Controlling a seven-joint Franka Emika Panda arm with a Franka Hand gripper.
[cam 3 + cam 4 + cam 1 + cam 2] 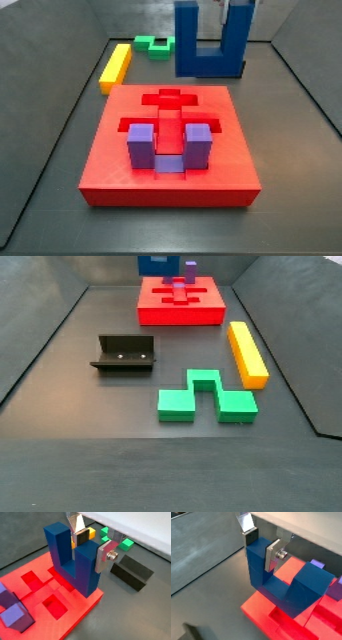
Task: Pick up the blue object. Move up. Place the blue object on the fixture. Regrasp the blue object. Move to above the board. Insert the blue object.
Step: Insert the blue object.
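blue object [75, 559]: dark blue, plain
board [118, 148]: bright red, darker red in its recesses
purple block [170, 144]: light purple, seated in the board
fixture [124, 354]: black
yellow bar [246, 353]: yellow-orange
green block [205, 399]: bright green
gripper [91, 543] above the board: silver fingers [105, 556], dark pads
floor [80, 406]: dull grey

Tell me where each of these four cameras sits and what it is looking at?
Wrist view: rides on the arm, looks down past the gripper holding the blue object over the board.
Wrist view: same mount, opposite side; silver finger shows.
Side view: low by the board's purple block end; only gripper fingertips visible.
Side view: far end, past the green block, yellow bar and fixture.
All share board and blue object.
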